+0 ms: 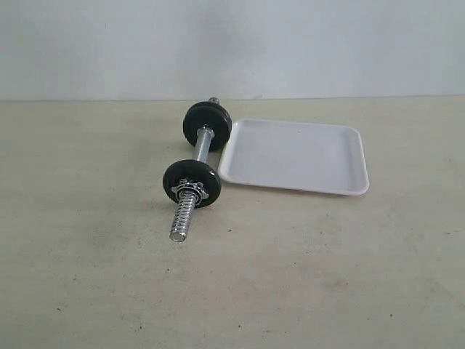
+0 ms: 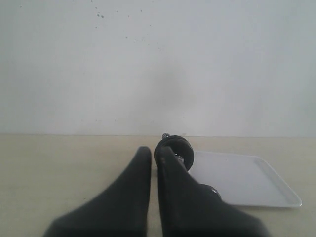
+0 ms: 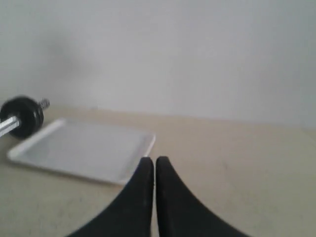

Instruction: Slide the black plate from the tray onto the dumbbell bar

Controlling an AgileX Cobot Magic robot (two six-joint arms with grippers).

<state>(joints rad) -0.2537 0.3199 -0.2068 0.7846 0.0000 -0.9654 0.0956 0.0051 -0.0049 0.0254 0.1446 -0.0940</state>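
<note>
The white tray lies bare, with no disc on it. Left of it the chrome dumbbell bar rests on the table, carrying a black disc at its far end. A second black disc sits nearer, behind a star-shaped collar. Which of these is the black plate I cannot tell. Neither arm shows in the exterior view. My left gripper is shut on nothing, with the far disc and tray beyond it. My right gripper is shut on nothing, well above the table and away from the tray.
The bar's threaded near end sticks out towards the front of the beige table. A plain pale wall stands behind the table's back edge. Nothing else lies on the tabletop.
</note>
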